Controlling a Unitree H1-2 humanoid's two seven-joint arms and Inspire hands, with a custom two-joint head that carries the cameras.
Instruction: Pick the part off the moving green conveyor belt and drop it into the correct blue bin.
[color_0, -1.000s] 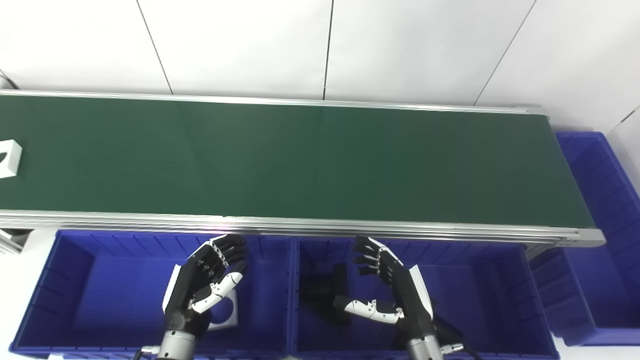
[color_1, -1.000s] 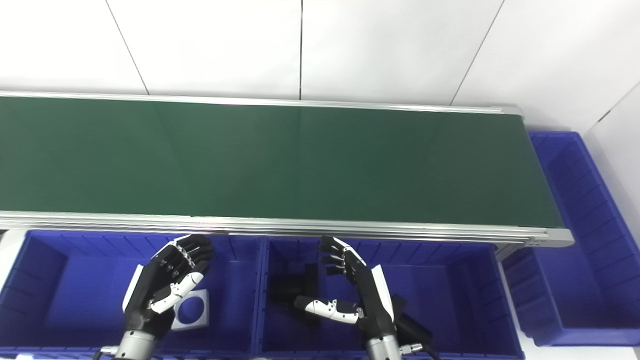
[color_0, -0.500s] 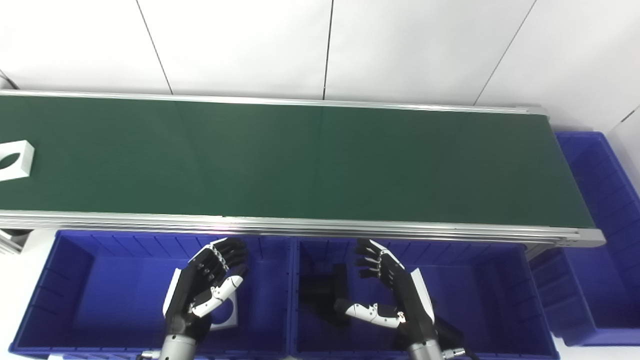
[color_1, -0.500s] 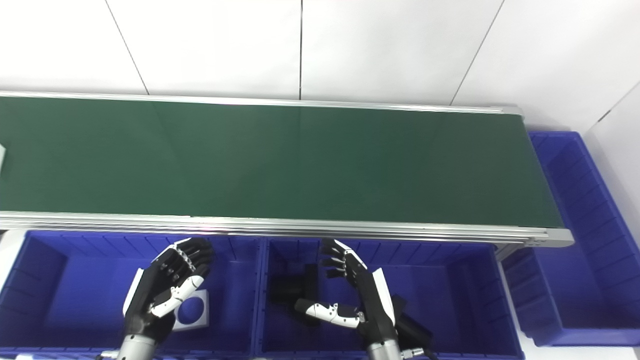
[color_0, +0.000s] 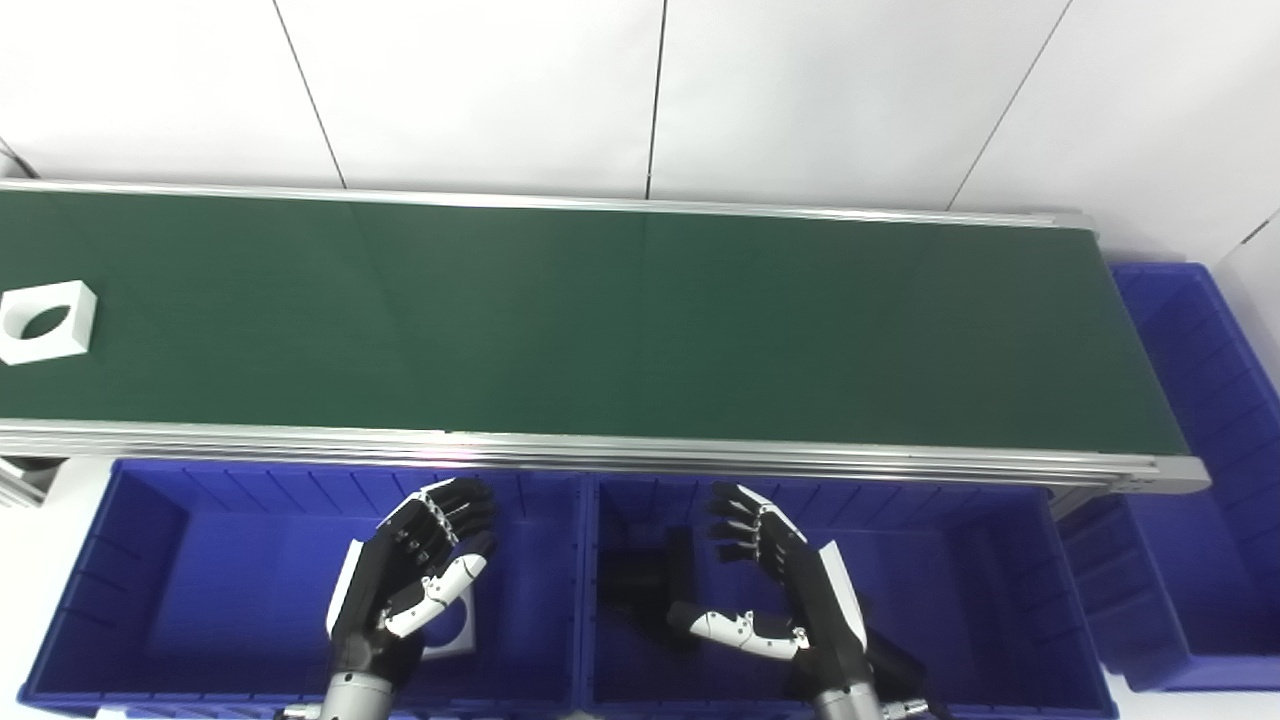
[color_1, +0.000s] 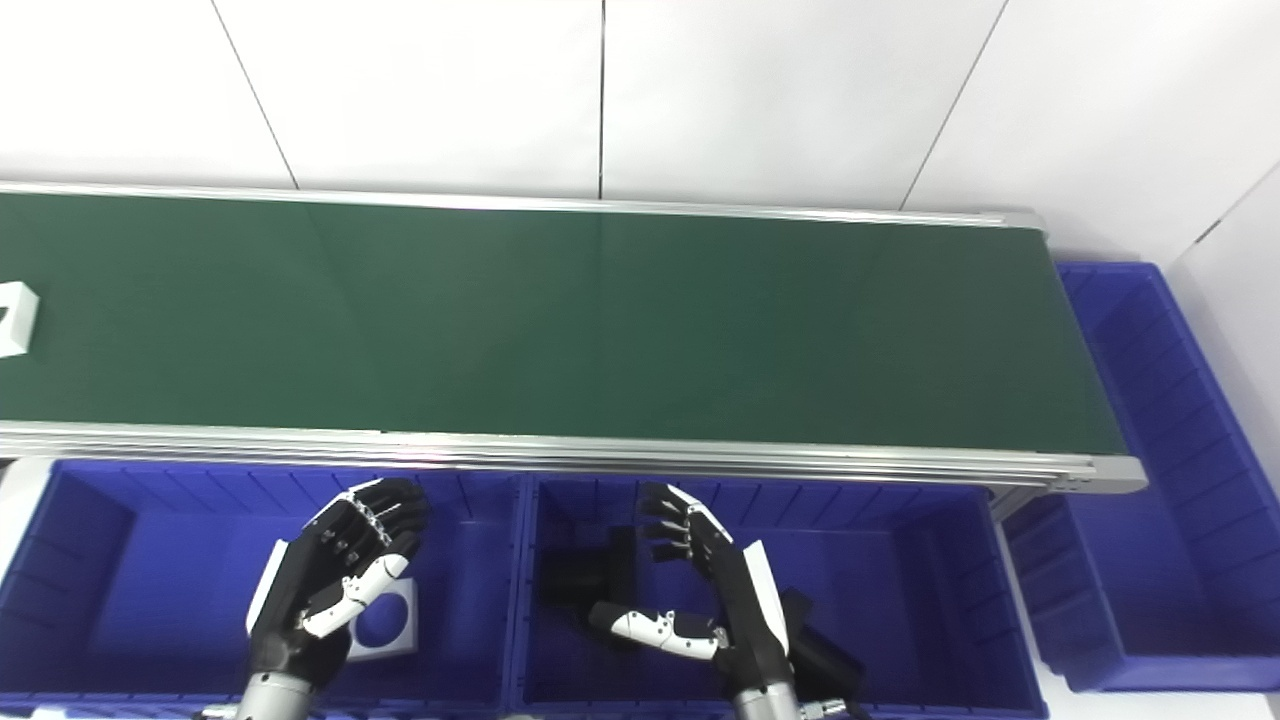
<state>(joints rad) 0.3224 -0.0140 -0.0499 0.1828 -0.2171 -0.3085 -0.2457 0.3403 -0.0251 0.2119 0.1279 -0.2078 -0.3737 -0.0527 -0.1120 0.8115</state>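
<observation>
A white square part with a round hole (color_0: 46, 322) rides at the far left of the green conveyor belt (color_0: 640, 330). Over the blue bins (color_0: 250, 580), the left hand (color_0: 415, 580) and right hand (color_0: 790, 590) hover released, fingers apart, grasping nothing.

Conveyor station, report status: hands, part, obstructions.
Left hand open over left blue bin, right hand open over middle bin. White square part with round hole at belt's far left. Path clear.

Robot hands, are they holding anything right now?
Nothing. The left hand and right hand hover open over the blue bins; the white part rides the belt untouched.
</observation>
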